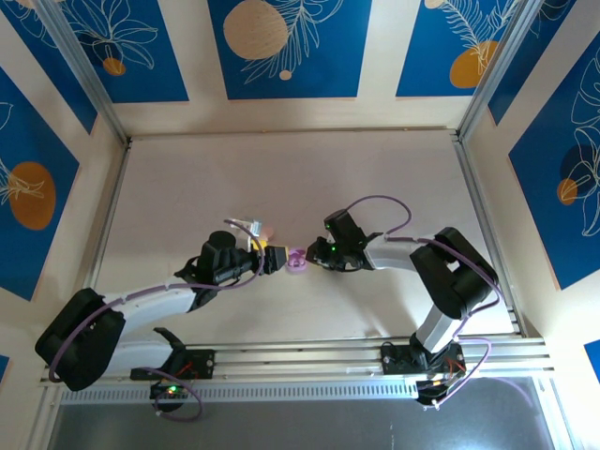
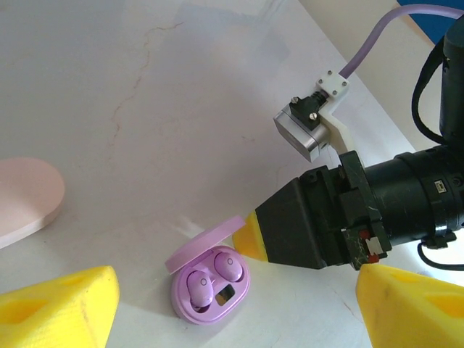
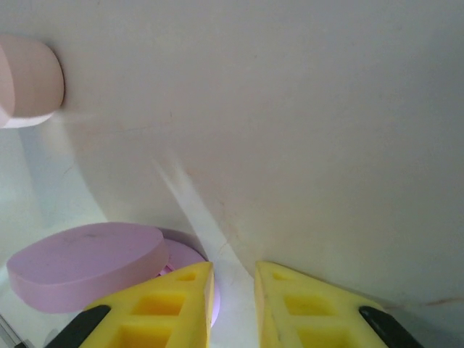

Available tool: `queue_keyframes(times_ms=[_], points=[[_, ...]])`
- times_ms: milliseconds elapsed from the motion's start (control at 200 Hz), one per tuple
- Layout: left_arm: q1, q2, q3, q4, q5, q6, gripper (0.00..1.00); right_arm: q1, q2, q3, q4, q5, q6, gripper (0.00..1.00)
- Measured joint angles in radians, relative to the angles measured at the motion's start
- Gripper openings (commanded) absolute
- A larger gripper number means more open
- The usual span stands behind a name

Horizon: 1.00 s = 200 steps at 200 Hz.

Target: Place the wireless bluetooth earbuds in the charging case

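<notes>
A light purple charging case lies open on the table, its lid tilted up. Two purple earbuds sit side by side in its sockets. My left gripper is open, its yellow fingers wide apart on either side of the case and not touching it. My right gripper hovers just behind the lid; its fingers stand a narrow gap apart with nothing between them. In the top view both grippers meet at the case.
A pale pink case lies shut on the table to the left of the purple one, also seen in the right wrist view. The right arm's black wrist and camera block hang just to the right of the purple case.
</notes>
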Motion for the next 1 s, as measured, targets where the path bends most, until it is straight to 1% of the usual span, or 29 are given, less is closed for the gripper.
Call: queue_keyframes(times_ms=[350, 790, 1000], points=[[0.0, -0.006, -0.002, 0.001, 0.0, 0.002, 0.85, 0.018, -0.022, -0.003, -0.024, 0.014, 0.003, 0.22], [0.0, -0.045, -0.023, 0.001, -0.012, 0.002, 0.85, 0.018, -0.128, -0.037, -0.068, 0.041, 0.003, 0.22], [0.0, -0.093, -0.049, 0.008, -0.03, 0.002, 0.88, 0.016, -0.164, -0.043, -0.089, 0.05, 0.003, 0.23]])
